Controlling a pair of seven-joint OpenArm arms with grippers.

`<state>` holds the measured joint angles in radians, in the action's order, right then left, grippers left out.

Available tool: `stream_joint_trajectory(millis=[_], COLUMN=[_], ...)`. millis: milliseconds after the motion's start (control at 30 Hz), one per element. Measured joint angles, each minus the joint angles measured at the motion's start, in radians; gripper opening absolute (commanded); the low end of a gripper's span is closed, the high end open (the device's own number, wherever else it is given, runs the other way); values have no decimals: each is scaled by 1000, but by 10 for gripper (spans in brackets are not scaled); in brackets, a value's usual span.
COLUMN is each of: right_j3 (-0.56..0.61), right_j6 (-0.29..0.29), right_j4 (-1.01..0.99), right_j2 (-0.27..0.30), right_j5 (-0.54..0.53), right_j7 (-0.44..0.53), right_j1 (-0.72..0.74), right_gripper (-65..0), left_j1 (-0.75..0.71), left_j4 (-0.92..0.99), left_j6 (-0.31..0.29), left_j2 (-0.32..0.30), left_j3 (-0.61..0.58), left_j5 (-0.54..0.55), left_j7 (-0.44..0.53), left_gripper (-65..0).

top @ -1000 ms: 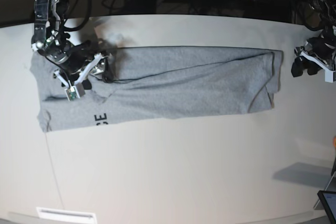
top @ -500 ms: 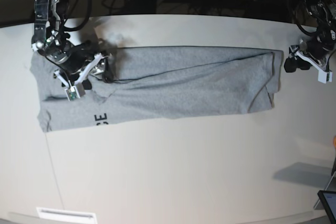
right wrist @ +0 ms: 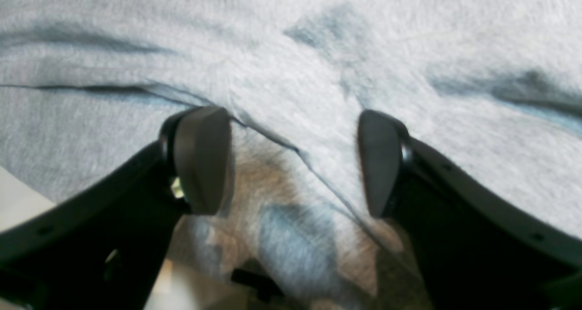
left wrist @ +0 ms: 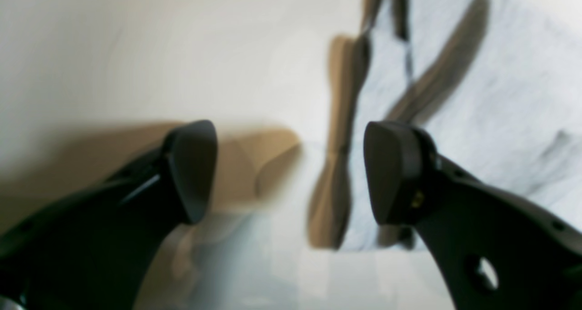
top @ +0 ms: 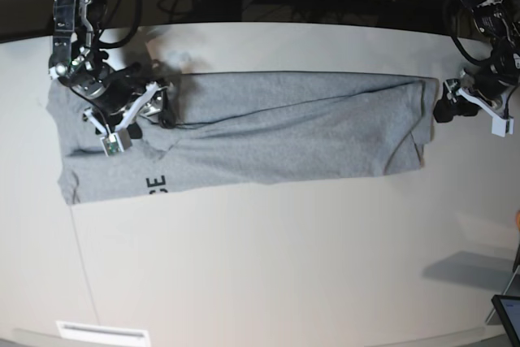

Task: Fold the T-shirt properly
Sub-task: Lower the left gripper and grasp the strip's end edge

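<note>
- Base view: the T-shirt is lying as a long grey band across the far half of the table, already narrowed lengthwise, with a scrap of black lettering showing at its near left edge. The right gripper is sitting on the cloth at the left end, probably to pin or pick that end for the next fold. The left gripper is hanging just off the right end of the shirt, over bare table — likely lining up with that edge.
- Left wrist view: the left gripper is standing wide open with nothing between its dark pads; the picture is blurred. Bare table is lying under the gap, and the T-shirt is filling the right side, its edge running just beside the right-hand pad — a placement suited to sliding in on the edge.
- Right wrist view: the right gripper is spread open too, gripping nothing, its fingers straddling a seam or fold edge of the T-shirt. The fabric is filling nearly the whole view, so the jaws are poised to close on that ridge.
</note>
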<state>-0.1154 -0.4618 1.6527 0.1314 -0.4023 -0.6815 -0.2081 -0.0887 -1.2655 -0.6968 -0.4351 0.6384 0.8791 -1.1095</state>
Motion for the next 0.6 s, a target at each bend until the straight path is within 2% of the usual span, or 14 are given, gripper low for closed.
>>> stream_joint_trajectory(millis=[100, 200, 367, 600], right_j3=[0, 0, 0, 0], right_j6=[0, 0, -5, -8], right_j4=[-3, -23, -40, -41], right_j2=[0, 0, 0, 2], right_j5=[0, -7, -15, -15], right_j7=[1, 17, 33, 34], right_j1=[0, 3, 8, 8], right_gripper=[-221, -221, -221, -221], left_j1=[0, 3, 12, 67], left_j4=[3, 7, 1, 9], left_j6=[0, 0, 0, 4], left_j2=[-2, -3, 0, -3], left_j3=[0, 0, -68, -70], left_j5=[39, 54, 64, 53], left_j7=[-53, -55, -50, -51], left_gripper=[-153, -153, -153, -156])
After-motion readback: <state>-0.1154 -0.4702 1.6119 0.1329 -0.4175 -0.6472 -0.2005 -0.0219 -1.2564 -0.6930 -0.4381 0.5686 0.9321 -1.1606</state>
